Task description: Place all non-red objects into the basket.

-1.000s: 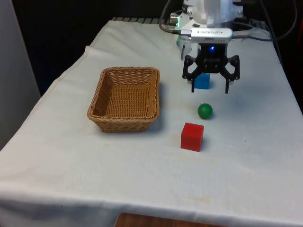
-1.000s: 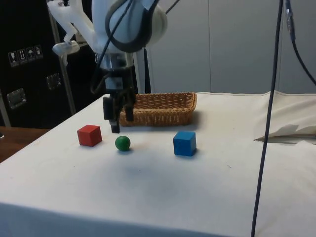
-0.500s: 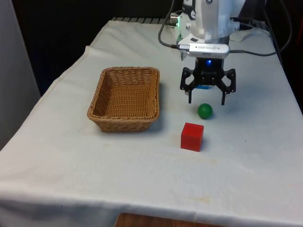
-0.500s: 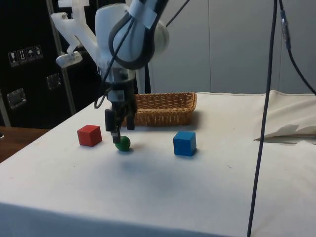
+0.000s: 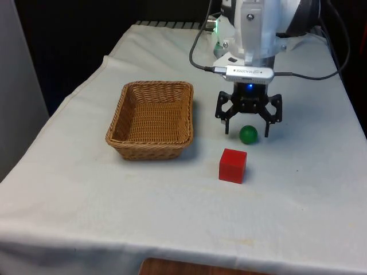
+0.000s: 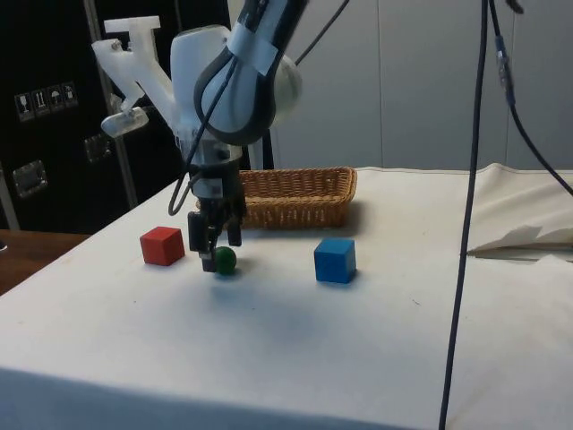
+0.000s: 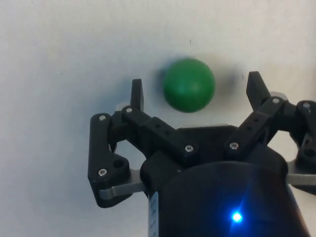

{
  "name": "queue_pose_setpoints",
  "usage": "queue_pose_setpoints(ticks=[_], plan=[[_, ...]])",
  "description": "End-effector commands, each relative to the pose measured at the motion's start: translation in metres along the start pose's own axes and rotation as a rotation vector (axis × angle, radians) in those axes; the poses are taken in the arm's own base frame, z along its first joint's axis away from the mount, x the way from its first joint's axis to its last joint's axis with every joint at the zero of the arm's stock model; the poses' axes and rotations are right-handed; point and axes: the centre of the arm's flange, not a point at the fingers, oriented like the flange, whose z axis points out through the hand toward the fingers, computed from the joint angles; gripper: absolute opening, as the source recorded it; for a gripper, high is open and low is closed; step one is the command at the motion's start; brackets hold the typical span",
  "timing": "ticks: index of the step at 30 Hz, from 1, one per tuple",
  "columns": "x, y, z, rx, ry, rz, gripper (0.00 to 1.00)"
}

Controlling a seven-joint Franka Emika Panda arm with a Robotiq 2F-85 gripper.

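Field notes, taken at the remote station. I had the gripper (image 5: 248, 131) low over the white cloth (image 5: 172, 200), its fingers spread wide and straddling the green ball (image 5: 248, 134), one finger on each side of it. In the wrist view the gripper (image 7: 195, 89) showed clear gaps between the fingertips (image 7: 137, 92) and the ball (image 7: 189, 85), so it had hold of nothing; the ball sat on the cloth (image 7: 59, 59) nearer one finger than the other.

Taking the ball as my landmark: the red cube (image 5: 233, 165) lay near it on the side towards the front camera, apart from it. The wicker basket (image 5: 151, 118) stood well apart from the ball, towards the front view's left, with only bare weave showing inside (the ball was still outside it).

From the side view I saw the gripper (image 6: 218, 260) down at the ball (image 6: 225, 260), finger ends close to the cloth (image 6: 269, 358). There the ball sat between the red cube (image 6: 162, 245) and a blue cube (image 6: 335, 260), both apart from it, and the basket (image 6: 291, 195) stood beyond the ball. I could not tell from that angle whether the fingertips touched the cloth.
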Motion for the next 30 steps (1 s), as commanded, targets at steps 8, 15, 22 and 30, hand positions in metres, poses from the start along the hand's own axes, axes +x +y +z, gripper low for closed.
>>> queue_pose_setpoints(ticks=[8, 15, 22, 30], plan=[[0.0025, -0.0008, 0.0035, 0.005, 0.003, 0.002, 1.00], [0.0020, 0.0003, 0.0039, 0.000, -0.001, 0.002, 0.72], [0.0019, 0.0003, 0.0039, -0.001, -0.002, 0.002, 0.00], [0.0020, 0.0002, 0.0042, -0.002, -0.003, 0.001, 0.00]])
